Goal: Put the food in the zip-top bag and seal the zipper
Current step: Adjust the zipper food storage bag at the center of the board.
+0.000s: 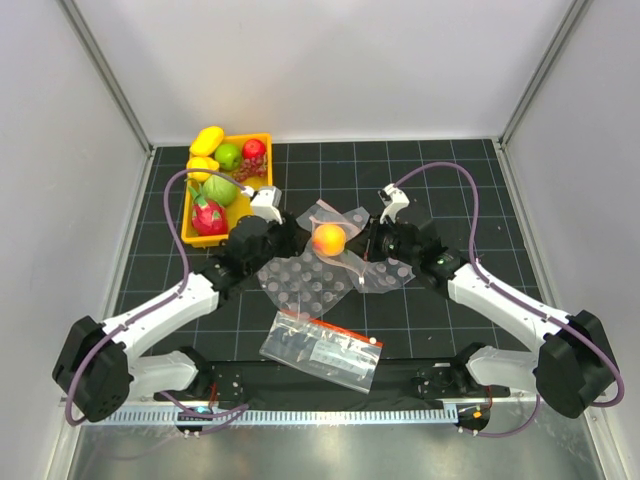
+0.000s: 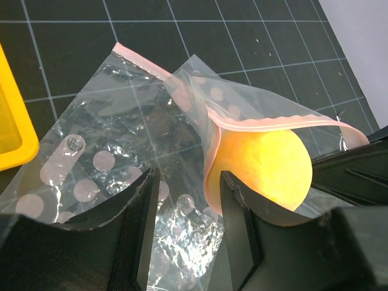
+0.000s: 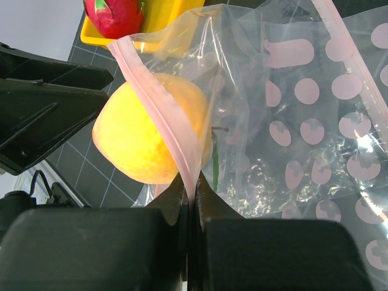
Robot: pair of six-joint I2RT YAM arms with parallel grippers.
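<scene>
The orange peach [image 1: 329,239] sits in the raised mouth of the clear zip-top bag [image 1: 340,218] at mid-table. In the left wrist view the peach [image 2: 267,163] lies under the pink zipper strip [image 2: 267,124], just past my right finger. My left gripper [image 1: 297,240] is open [image 2: 188,206] with only plastic showing between its fingers. My right gripper [image 1: 362,247] is shut [image 3: 193,194] on the zipper strip [image 3: 163,103] and holds the bag edge up beside the peach [image 3: 139,136]. A green apple [image 1: 229,155], a bigger green fruit [image 1: 219,190] and yellow pieces [image 1: 207,140] lie in the tray.
The yellow tray [image 1: 262,139] stands at the back left, also holding a red dragon fruit [image 1: 208,215] and a red apple [image 1: 254,150]. The clear bag's dotted body lies under its raised mouth. A printed bag with a red band [image 1: 322,350] lies near the front.
</scene>
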